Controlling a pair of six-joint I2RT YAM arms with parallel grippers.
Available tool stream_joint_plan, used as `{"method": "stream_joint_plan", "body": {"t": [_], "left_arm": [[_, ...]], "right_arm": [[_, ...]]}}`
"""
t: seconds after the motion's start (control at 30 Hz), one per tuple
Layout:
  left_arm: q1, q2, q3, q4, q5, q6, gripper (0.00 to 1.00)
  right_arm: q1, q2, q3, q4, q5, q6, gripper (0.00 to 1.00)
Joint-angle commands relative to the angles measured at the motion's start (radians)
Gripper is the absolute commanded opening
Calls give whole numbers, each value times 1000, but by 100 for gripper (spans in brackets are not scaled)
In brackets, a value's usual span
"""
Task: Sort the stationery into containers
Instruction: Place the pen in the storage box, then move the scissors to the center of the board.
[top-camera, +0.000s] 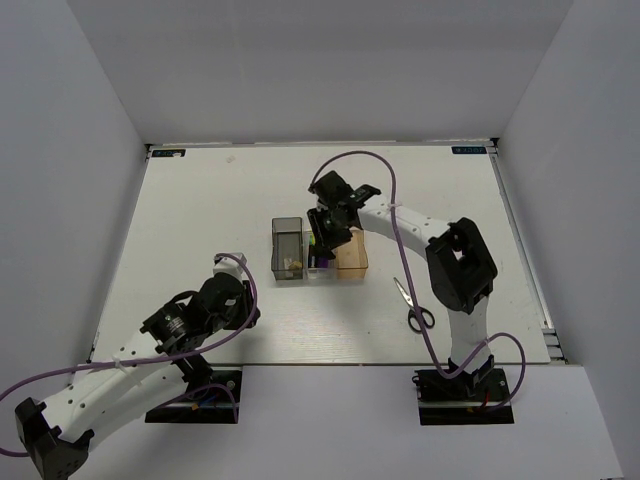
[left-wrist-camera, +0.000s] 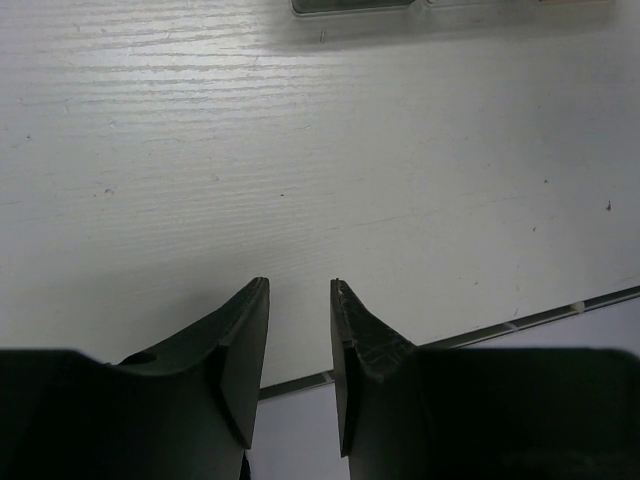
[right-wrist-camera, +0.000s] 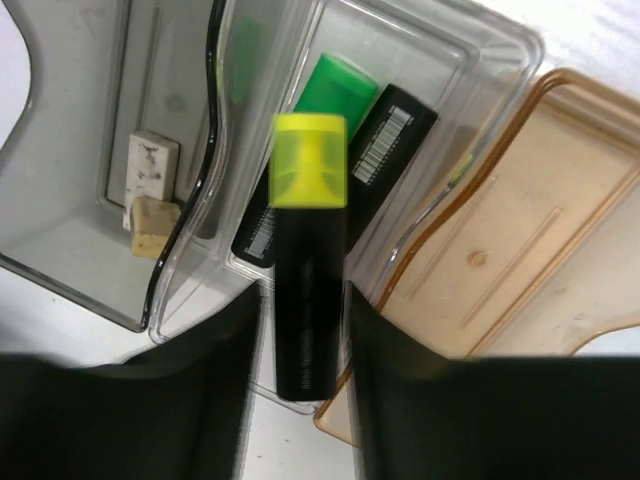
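In the right wrist view the yellow-capped marker (right-wrist-camera: 310, 290) stands upright between my right gripper's (right-wrist-camera: 300, 300) fingers, blurred, over the near end of the clear bin (right-wrist-camera: 480, 60). A thin gap shows on its left side, so the jaws are open. The green-capped marker (right-wrist-camera: 340, 85) lies in the clear bin. A tan eraser (right-wrist-camera: 155, 228) and a white block (right-wrist-camera: 152, 165) lie in the smoky grey bin (right-wrist-camera: 60, 200). The orange bin (right-wrist-camera: 520, 230) holds nothing. The scissors (top-camera: 415, 305) lie on the table right of the bins. My left gripper (left-wrist-camera: 300, 285) is open and empty.
The three bins stand in a row mid-table: grey (top-camera: 288, 250), clear (top-camera: 320, 265), orange (top-camera: 352, 258). My right gripper (top-camera: 325, 238) hangs above them. My left gripper (top-camera: 245, 300) is low near the table's front edge (left-wrist-camera: 520, 320). Purple cables loop off both arms.
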Motion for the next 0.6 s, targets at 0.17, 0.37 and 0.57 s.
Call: {"method": "stream_joint_plan", "body": {"t": [0.17,0.37,0.57], "left_arm": [[-6,4,37,-14,-24,22,41],[-4,48,89,-40,-37,69,31],[-6,73,156,-99,-84,138,9]], "right_arm": [[13,-105,14,28,-47,-65,60],[7,-271,-23,65,-31,-221,0],[-55,-615,-539,381,258,-368,0]]}}
